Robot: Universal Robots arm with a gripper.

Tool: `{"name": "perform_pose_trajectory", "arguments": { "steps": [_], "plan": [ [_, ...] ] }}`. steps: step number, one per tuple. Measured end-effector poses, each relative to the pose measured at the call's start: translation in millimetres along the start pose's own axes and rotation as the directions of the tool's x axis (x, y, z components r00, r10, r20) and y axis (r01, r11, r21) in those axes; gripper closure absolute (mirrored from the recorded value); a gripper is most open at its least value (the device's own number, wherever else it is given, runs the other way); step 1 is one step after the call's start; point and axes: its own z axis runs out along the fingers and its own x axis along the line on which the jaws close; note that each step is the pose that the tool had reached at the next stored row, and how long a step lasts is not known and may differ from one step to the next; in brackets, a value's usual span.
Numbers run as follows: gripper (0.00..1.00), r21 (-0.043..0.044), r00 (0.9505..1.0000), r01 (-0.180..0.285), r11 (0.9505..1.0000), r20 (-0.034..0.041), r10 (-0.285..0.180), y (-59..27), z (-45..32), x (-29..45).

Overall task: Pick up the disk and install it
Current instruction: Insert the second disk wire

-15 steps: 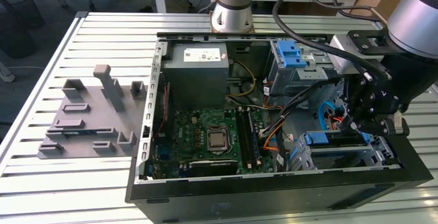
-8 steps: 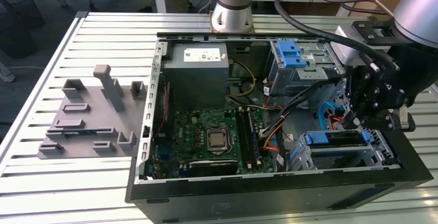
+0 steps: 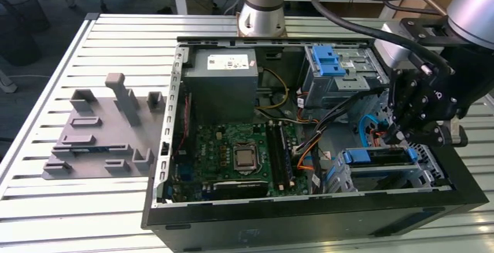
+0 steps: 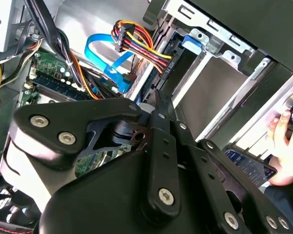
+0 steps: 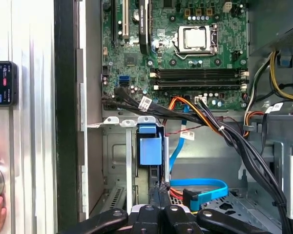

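While the gripper [image 3: 420,134] hangs inside the open computer case [image 3: 309,218], near the surface's [image 3: 92,206] edge on the exterior view's right, its fingers look pressed together, empty. Just below them, the disk [image 5: 150,150] sits in its drive bay [image 3: 382,175], apparently seated, blue carrier frame showing.

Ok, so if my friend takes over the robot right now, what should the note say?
Gripper: right at the near end of the disk, at the top of the drive cage in the open computer case. It is shut and empty.
Disk: standing on edge in a slot of the metal drive cage, blue carrier showing.
Done: the disk is picked up and in the cage.
Left: I cannot tell if it is pushed fully home.
Watch out: a person's hand is on the table beside the case.
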Motion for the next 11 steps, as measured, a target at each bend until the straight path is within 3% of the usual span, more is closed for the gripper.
{"name": "perform_pose_trajectory", "arguments": {
  "steps": [11],
  "plan": [
    [0.89, -0.0048, 1.0000, 0.002, 1.0000, -0.0001, -0.002, 0.3, -2.9, -5.4]
  ]
}}
